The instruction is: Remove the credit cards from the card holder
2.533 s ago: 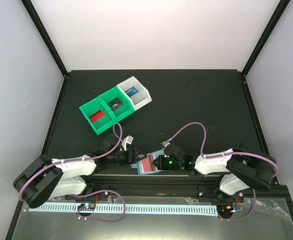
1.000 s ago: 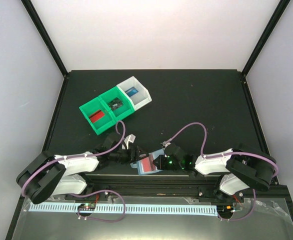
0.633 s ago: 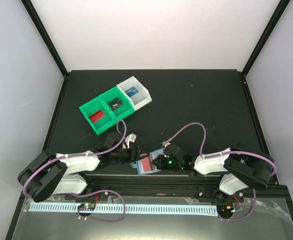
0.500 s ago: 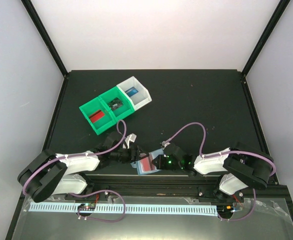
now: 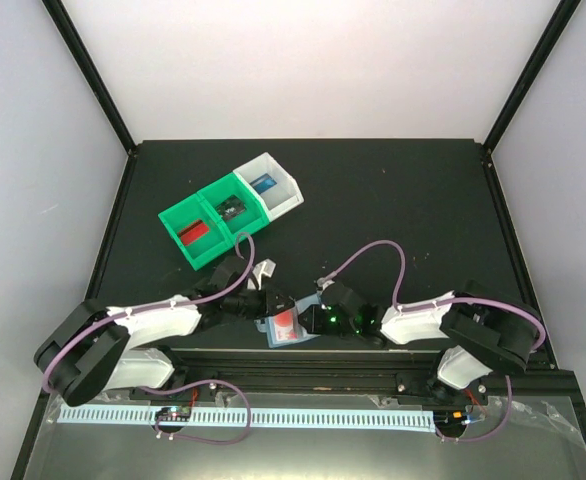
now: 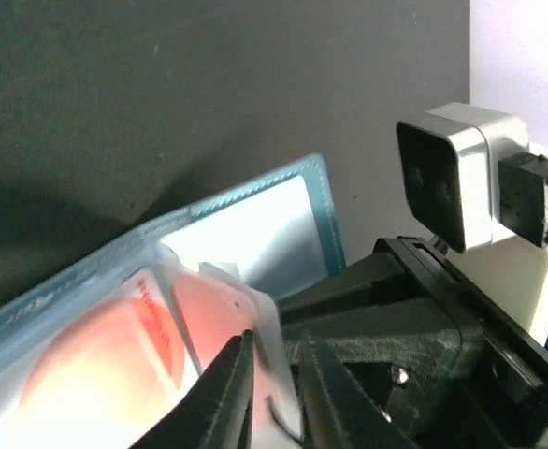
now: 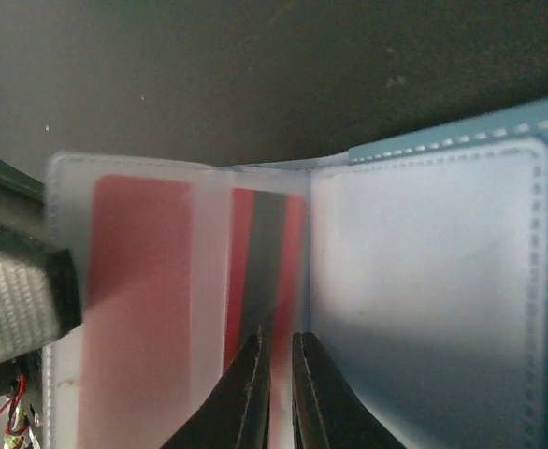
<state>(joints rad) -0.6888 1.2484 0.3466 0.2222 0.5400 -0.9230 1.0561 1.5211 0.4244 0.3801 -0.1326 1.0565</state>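
The pale blue card holder (image 5: 285, 328) (image 6: 255, 224) (image 7: 424, 281) is held open just above the table's near edge, between both grippers. My left gripper (image 5: 271, 308) (image 6: 279, 360) has its jaws drawn narrow on the outer edge of a frosted pocket holding a red credit card (image 6: 96, 346) (image 7: 143, 309) with a round mark. My right gripper (image 5: 306, 320) (image 7: 281, 374) is shut on the holder near its fold, over a red card with a black stripe (image 7: 266, 253). The left gripper's padded finger (image 7: 21, 299) shows at the pocket's edge.
At the back left stand two joined green bins (image 5: 211, 225) and a white bin (image 5: 270, 187). They hold a red card (image 5: 192, 233), a black card (image 5: 229, 208) and a blue card (image 5: 264, 184). The right wrist camera (image 6: 461, 178) sits close to my left fingers.
My left gripper has moved right onto the holder's edge and narrowed its jaws from wide open. The right arm and the holder have shifted a little to the left.
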